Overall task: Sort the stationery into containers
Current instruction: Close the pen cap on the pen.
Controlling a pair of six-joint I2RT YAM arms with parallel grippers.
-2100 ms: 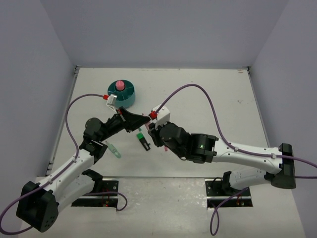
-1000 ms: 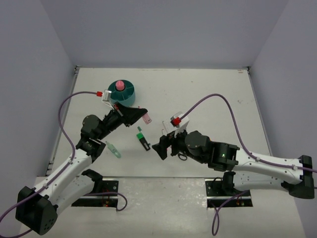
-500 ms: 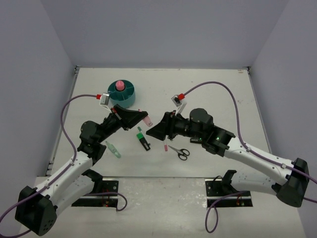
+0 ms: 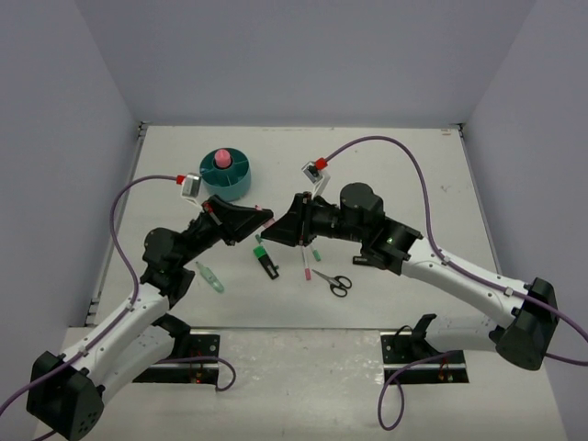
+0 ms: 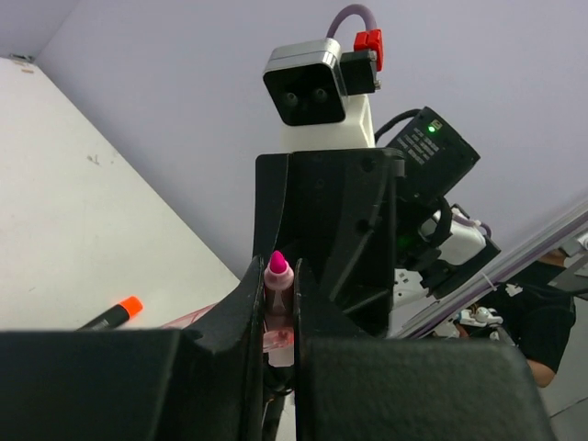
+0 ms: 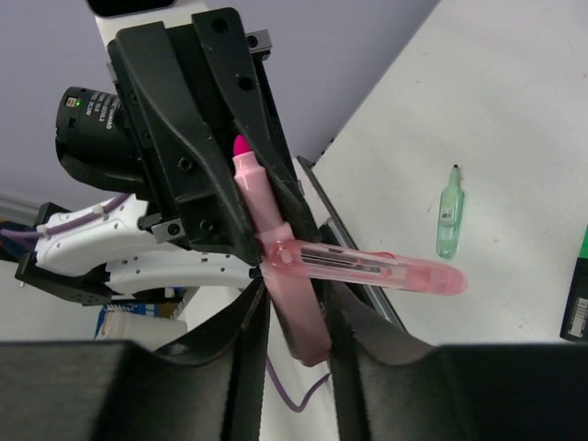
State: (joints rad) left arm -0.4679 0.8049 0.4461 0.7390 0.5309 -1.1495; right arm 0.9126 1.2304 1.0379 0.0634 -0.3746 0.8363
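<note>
Together left end effector (image 5: pixel 277 283) and right end effector (image 6: pixel 292 317) clamp pink marker (image 6: pixel 254 196)

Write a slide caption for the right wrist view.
The left gripper clamps a pink marker, tip up, while the right gripper straddles its lower end.

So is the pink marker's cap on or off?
Off: the pink marker shows a bare magenta tip, held in the left gripper.
</note>
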